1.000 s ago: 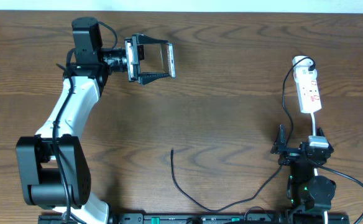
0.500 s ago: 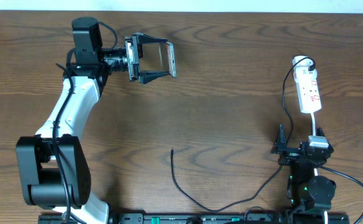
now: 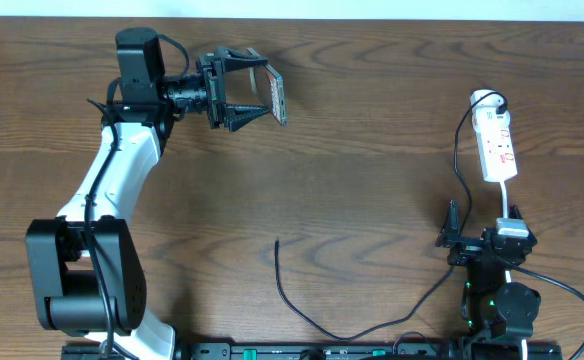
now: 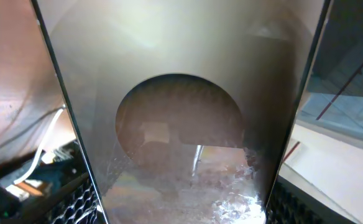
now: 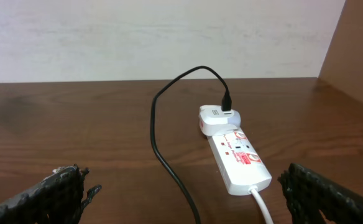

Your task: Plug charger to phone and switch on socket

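Note:
The phone is lifted off the table at the back left, and my left gripper is shut on it across its width. From overhead it shows nearly edge-on. In the left wrist view the phone fills the frame as a glossy brown slab between the fingers. The charger's free tip lies on the table in front of the middle. Its cable loops right and up to the plug at the far end of the white socket. My right gripper stands open, just short of the socket.
The socket's white cord runs back toward my right arm's base. The black charger cable crosses the table between the right gripper's fingers. A pale wall stands beyond the table's far edge.
My left wrist has rolled, turning the held phone from face-up toward edge-on and carrying it slightly toward the back. The right arm, charger and socket have not moved.

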Robot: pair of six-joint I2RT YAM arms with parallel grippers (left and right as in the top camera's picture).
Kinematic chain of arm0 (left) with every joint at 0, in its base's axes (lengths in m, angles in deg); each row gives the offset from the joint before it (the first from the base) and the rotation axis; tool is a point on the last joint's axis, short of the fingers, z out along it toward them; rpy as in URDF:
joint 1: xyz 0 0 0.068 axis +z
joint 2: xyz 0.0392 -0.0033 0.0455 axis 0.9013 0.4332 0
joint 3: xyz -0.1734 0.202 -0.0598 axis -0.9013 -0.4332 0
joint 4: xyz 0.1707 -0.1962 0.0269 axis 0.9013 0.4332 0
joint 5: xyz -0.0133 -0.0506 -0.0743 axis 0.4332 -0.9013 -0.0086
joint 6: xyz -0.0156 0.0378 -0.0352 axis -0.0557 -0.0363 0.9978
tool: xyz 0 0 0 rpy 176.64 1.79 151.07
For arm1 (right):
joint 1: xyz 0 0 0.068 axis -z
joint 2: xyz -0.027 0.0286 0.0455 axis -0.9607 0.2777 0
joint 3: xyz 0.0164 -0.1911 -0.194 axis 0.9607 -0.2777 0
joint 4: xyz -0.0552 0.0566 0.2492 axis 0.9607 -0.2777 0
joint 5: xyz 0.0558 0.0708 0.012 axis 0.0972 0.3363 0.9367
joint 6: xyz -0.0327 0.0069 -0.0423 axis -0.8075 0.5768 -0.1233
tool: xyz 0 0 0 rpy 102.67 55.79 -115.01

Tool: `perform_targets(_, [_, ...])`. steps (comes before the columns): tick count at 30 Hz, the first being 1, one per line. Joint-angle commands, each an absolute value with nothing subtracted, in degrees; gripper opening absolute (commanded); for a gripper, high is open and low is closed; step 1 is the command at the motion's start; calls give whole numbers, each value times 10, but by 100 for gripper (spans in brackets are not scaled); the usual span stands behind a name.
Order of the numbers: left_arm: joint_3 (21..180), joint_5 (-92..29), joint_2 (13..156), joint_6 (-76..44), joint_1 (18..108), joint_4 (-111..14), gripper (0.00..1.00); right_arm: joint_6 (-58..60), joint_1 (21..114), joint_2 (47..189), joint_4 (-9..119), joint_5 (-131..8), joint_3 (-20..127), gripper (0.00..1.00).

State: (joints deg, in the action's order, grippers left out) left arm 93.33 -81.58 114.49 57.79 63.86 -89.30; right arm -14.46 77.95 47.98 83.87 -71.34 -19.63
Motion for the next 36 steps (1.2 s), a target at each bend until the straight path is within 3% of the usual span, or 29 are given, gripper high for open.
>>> perform_targets(1, [943, -806, 1130, 516, 639, -898, 8, -135, 783, 477, 837, -718, -197, 99])
perform_targets(11, [942, -806, 1130, 405, 639, -898, 7, -134, 783, 477, 841, -718, -197, 99])
perform_targets(21, [941, -785, 1130, 405, 639, -898, 7, 38, 783, 495, 884, -562, -130, 99])
perform_targets(29, [941, -716, 1130, 386, 627, -889, 7, 42, 783, 748, 766, -406, 118, 99])
perform_targets(36, [941, -591, 1130, 362, 574, -774, 7, 41, 783, 1026, 701, -229, 297, 99])
